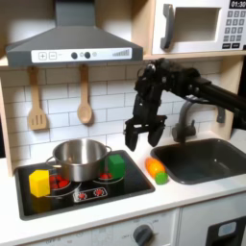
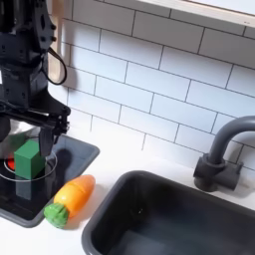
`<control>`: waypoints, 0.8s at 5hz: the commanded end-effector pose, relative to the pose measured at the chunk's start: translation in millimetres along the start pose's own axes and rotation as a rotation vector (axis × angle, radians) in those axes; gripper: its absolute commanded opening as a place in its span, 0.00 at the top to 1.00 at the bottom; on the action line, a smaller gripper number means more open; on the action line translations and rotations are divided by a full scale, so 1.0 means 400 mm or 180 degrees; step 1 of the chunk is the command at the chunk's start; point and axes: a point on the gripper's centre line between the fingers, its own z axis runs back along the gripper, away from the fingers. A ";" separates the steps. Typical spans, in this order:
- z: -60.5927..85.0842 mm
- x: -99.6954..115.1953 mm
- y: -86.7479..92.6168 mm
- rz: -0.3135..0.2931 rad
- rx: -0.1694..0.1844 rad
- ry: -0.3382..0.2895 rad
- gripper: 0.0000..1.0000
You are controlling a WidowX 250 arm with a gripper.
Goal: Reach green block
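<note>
Your gripper (image 1: 140, 135) hangs above the green block (image 1: 116, 165), fingers (image 2: 11, 130) spread open and gripping nothing. The block sits on the stove top (image 1: 127, 184), just beside the steel pot (image 1: 80, 157) on the sink side. In the second exterior view the fingers straddle the block (image 2: 27, 158) from above. The reach looks nearly done; only a short descent remains.

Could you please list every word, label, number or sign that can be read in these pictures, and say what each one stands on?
None can be read.
Microwave keypad: small marks on the buttons, too blurred to read.
Range hood panel: symbols beside the knobs, too small to read.
Stove front panel: red and white controls, no legible text.
</note>
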 end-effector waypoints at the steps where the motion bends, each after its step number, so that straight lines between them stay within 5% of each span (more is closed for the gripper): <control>1: -0.027 0.051 0.014 0.0075 -0.0001 -0.0004 0.00; 4: -0.085 0.095 0.038 0.0104 0.0006 0.0109 0.00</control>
